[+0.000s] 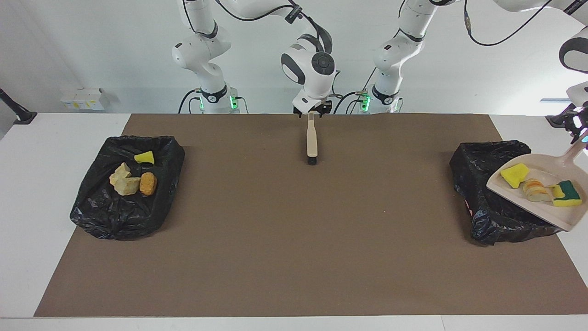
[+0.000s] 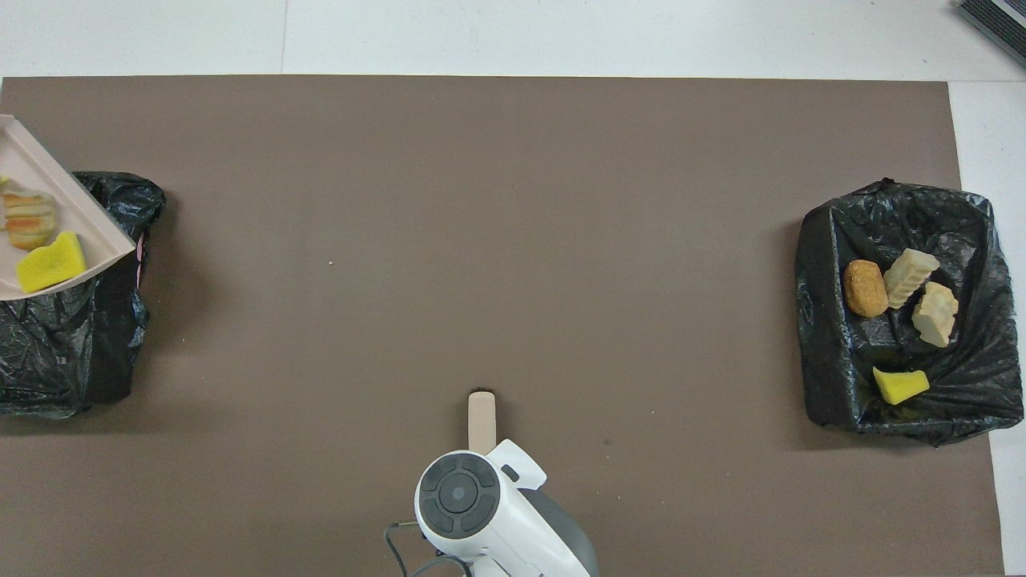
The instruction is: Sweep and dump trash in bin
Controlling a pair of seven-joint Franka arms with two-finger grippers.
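Observation:
The beige dustpan (image 1: 528,202) (image 2: 48,184) hangs tilted over the black-lined bin (image 1: 477,184) (image 2: 72,353) at the left arm's end of the table. My left gripper (image 1: 579,133) is shut on its handle. Three pieces of trash ride in it: a yellow chunk (image 1: 514,174) (image 2: 51,262), a tan and orange chunk (image 1: 535,189) (image 2: 29,220) and a green-faced chunk (image 1: 567,193). The beige brush (image 1: 312,140) (image 2: 482,421) lies on the brown mat close to the robots. My right gripper (image 1: 312,112) stands open around its handle end.
A second black-lined bin (image 1: 105,216) (image 2: 826,361) at the right arm's end holds several sponge chunks, among them a yellow one (image 1: 144,157) (image 2: 900,385) and an orange one (image 1: 148,183) (image 2: 865,288). A tiny crumb (image 1: 384,211) (image 2: 329,262) lies on the mat (image 1: 275,239).

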